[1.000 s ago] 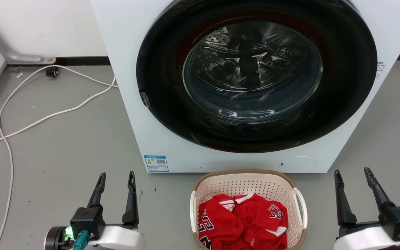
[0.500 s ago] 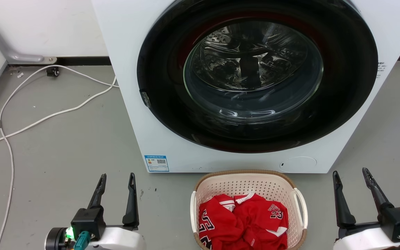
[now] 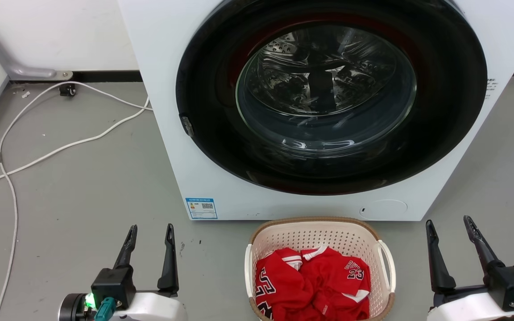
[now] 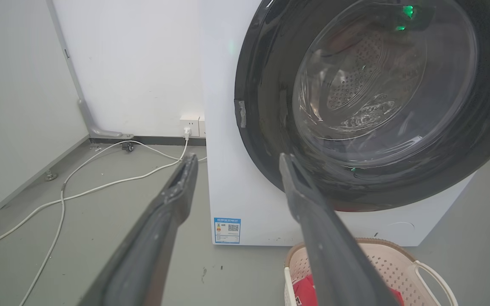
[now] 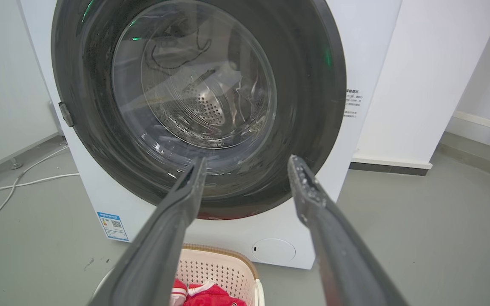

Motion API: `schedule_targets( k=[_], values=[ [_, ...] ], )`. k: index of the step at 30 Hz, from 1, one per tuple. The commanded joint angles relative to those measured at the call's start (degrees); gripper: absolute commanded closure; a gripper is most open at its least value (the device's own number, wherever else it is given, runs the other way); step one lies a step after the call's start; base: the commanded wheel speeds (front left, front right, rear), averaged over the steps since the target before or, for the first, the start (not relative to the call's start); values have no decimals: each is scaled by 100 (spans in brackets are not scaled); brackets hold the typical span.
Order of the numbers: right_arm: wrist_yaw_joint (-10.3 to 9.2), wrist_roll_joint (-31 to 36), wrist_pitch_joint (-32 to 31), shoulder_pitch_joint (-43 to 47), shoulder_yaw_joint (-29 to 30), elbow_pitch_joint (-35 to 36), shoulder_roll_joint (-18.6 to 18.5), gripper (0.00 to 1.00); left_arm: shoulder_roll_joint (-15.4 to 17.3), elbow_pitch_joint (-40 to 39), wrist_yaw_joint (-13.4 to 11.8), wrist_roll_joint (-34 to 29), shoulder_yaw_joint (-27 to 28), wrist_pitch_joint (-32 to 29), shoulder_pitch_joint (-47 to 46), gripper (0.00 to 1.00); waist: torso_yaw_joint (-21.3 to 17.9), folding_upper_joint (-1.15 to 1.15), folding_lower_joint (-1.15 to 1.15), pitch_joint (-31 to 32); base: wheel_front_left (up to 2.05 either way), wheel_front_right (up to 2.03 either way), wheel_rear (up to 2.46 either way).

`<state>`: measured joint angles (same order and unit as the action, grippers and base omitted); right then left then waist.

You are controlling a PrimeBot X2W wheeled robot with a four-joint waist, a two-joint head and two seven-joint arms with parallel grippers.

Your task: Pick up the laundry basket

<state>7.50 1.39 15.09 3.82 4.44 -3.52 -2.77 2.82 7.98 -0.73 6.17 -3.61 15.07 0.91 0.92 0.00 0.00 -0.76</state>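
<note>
Since barely anything has shifted in the last second, the laundry basket (image 3: 319,234) sits on the floor (image 3: 83,178) at six o'clock before the washer (image 3: 167,133), left gripper (image 3: 150,225) at seven and right gripper (image 3: 446,219) at five both spread open, empty, so lifting seems unstarted.

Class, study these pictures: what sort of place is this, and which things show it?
Probably a laundry room or laundry corner: a front-loading washing machine, with a laundry basket of red jerseys on the grey floor before it.
</note>
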Motion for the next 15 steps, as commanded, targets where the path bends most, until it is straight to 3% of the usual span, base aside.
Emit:
schedule_targets(
  k=[1,15],
  values=[
    [-3,16,12,34,1,-17,-19,0,11,41,20,11,-16,16,31,0,-27,0,0,-29,0,0,0],
    [-2,270,11,-382,528,-786,-16,0,10,1048,203,282,-489,15,-630,0,-252,0,0,-677,0,0,0]
  ],
)
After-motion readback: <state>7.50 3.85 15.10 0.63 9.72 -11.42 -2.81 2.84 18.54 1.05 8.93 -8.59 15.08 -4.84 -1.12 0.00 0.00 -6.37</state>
